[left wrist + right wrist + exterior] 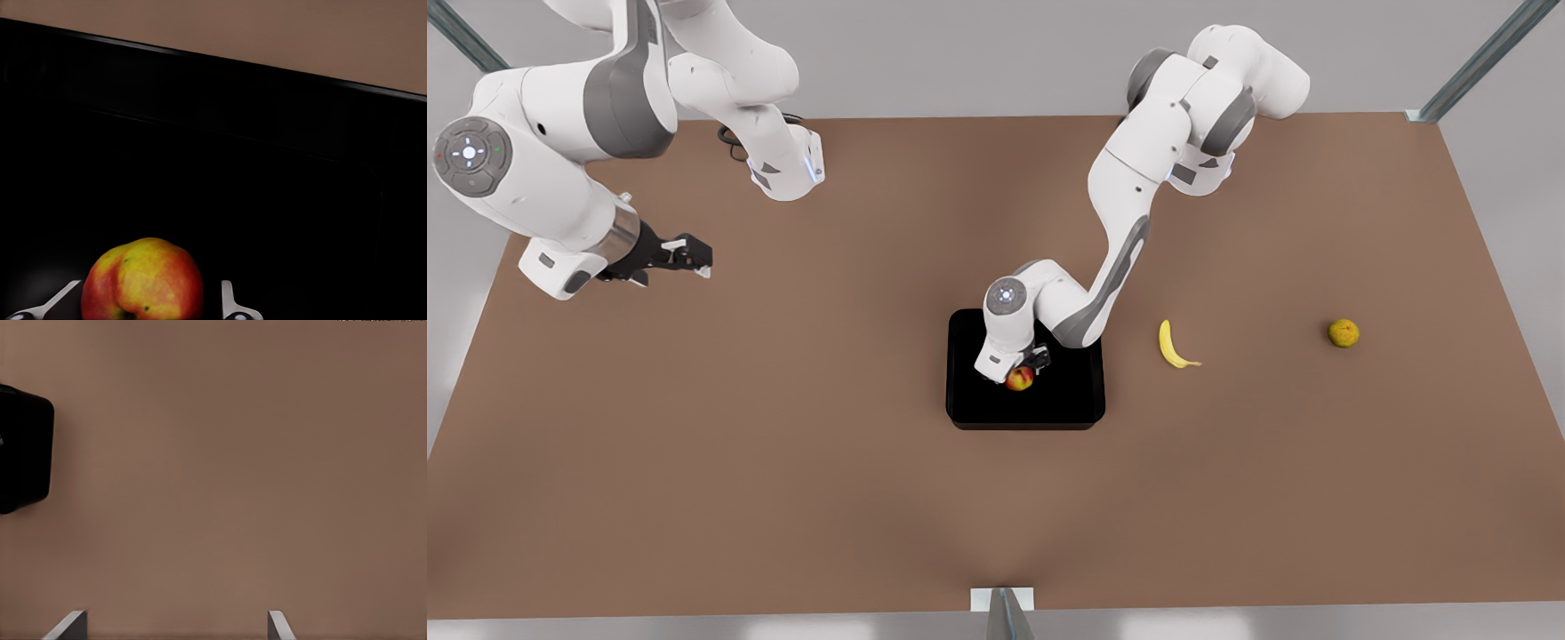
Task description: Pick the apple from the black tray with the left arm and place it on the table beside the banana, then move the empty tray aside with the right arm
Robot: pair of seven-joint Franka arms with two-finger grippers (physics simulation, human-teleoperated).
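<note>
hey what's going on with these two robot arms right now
The left gripper is down in the black tray, fingers open on either side of the apple, not yet closed on it. The right gripper waits open above the table, at the front view's left. The banana lies beside the tray.

The apple (1020, 380) lay in the black tray (1067, 404) at frame centre. The banana (1172, 346) lay right of it on the table (783, 444).
</note>
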